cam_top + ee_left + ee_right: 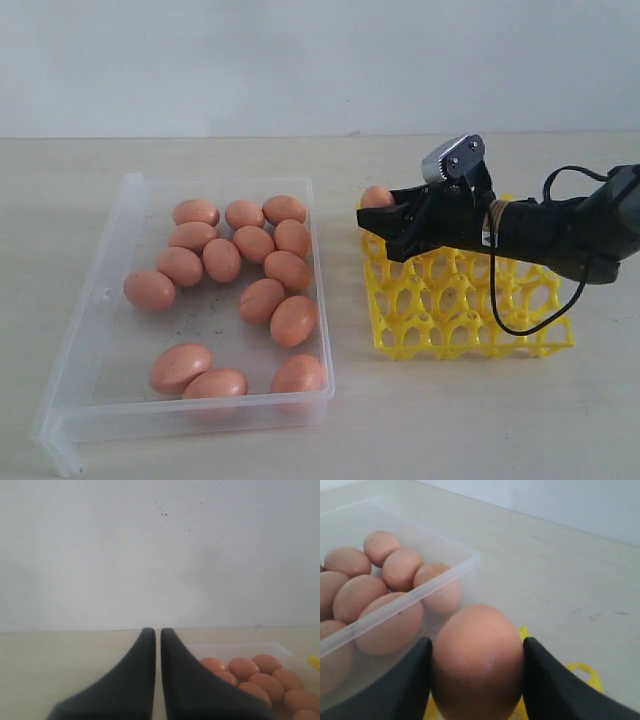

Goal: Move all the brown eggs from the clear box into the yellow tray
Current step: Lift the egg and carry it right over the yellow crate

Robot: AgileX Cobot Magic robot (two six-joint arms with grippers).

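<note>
At the front, the clear box [190, 418] is set on the left of the worktop [450, 420], and fifteen brown eggs [262, 300] are kept inside it. Just beside it, on the right, the yellow tray [470, 300] is placed. Over the tray's far left corner, one egg [376, 196] is pinched by the right end effector [476, 650]. The left end effector [158, 645] is pressed together, with the white wall [160, 555] behind it.

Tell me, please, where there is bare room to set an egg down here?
The yellow tray's near cups are all empty; the right gripper holds one egg at its far corner nearest the box. In the clear box, a bare floor band runs between the far cluster and three eggs by the near wall. The far half is crowded.
</note>
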